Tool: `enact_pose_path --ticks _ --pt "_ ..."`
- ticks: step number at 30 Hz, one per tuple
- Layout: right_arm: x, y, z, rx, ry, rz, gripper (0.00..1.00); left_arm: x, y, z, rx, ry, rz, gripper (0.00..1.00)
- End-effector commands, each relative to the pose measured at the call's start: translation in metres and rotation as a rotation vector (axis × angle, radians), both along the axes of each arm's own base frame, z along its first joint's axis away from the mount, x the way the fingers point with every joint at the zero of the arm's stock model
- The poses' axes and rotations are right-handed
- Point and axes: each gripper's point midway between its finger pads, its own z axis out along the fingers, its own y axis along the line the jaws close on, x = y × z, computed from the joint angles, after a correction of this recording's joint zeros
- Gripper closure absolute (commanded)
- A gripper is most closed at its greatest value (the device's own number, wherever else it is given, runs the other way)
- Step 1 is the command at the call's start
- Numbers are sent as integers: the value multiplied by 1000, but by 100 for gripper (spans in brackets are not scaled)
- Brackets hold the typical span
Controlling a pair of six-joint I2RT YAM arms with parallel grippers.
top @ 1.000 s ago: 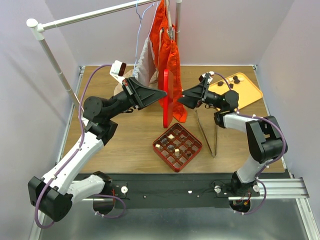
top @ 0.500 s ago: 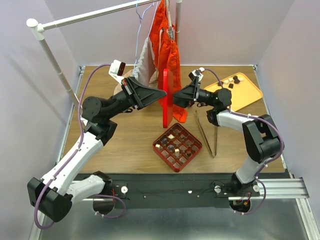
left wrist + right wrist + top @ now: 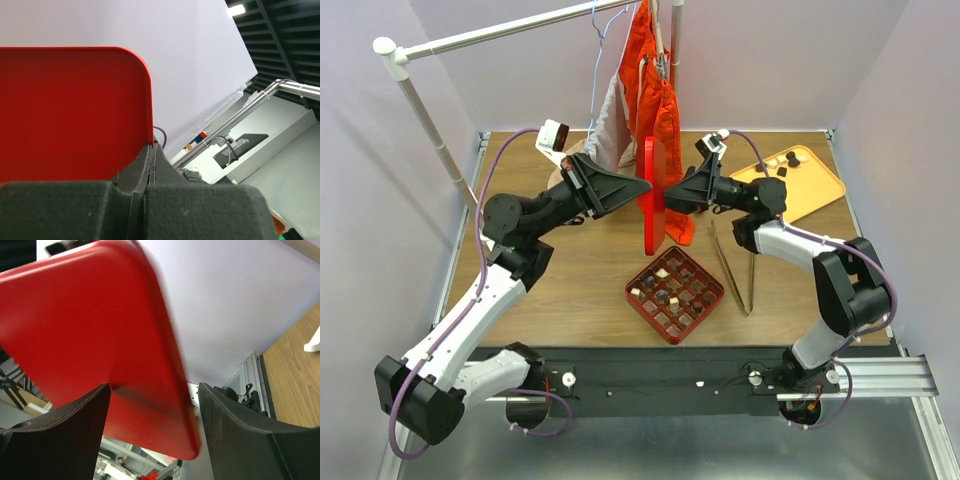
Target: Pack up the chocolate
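My left gripper [image 3: 642, 188] pinched the red lid [image 3: 650, 225] upright by one edge; my right gripper [image 3: 672, 196], spread wide, straddled the opposite edge. The chocolate [image 3: 672, 285] sat mostly in the gridded box [image 3: 706, 301] below both grippers. A mistimed handover risked dropping the lid onto it.

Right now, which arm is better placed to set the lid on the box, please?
Probably left: the left gripper is shut on the lid, upright beyond the box; the right gripper is open around its edge.
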Motion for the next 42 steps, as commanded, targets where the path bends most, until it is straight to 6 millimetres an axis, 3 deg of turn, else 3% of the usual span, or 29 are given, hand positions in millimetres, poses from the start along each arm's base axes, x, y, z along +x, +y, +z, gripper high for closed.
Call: enact_pose_path --ticks 1,9,23,26,30,39,42 --pt "-71 -28 55 223 -546 5 22 -2 13 12 -38 -43 38 100" --pt "-80 -33 45 206 -530 0 30 13 26 -2 13 -19 102 100" --pt "-88 -36 72 239 -565 29 44 33 26 -56 125 51 107 100" --pt "-91 -38 75 243 -573 33 50 38 29 -59 138 45 123 100" --pt "-95 -40 76 244 -575 35 71 45 33 -61 162 33 136 100" --pt "-89 -38 72 248 -530 23 99 52 29 -75 190 50 124 100" --pt "-87 -38 71 251 -525 17 99 53 28 -78 197 54 119 100"
